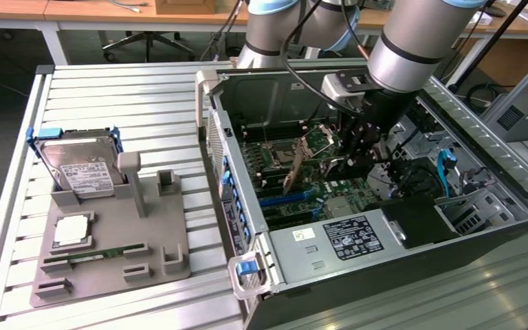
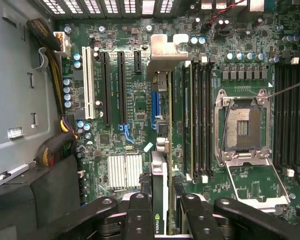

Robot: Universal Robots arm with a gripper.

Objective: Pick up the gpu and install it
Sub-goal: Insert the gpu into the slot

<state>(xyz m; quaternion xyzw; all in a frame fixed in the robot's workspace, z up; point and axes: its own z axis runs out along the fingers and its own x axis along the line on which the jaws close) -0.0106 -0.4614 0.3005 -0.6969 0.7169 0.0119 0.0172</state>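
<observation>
The hand (image 2: pixel 165 222) is clamped on the gpu (image 2: pixel 160 192), with a finger (image 2: pixel 140 215) on each flat side. The card sits edge-on and runs straight out from the fingertips to its silver bracket (image 2: pixel 166 52) at the far end. The wrist view shows this grip, and beyond the card the motherboard (image 2: pixel 115 145). Long black slots lie to one side of the hand and the open CPU socket (image 2: pixel 242 127) to the other. Whether the card touches the board cannot be told. The exterior view shows the hand reaching down inside the open computer case (image 1: pixel 255 96). Well apart from the hand, toward the exterior view's left, a grey tray (image 1: pixel 154 265) on the counter (image 1: pixel 108 89) carries a hard drive (image 1: pixel 80 168) and a memory stick (image 1: pixel 106 254).
</observation>
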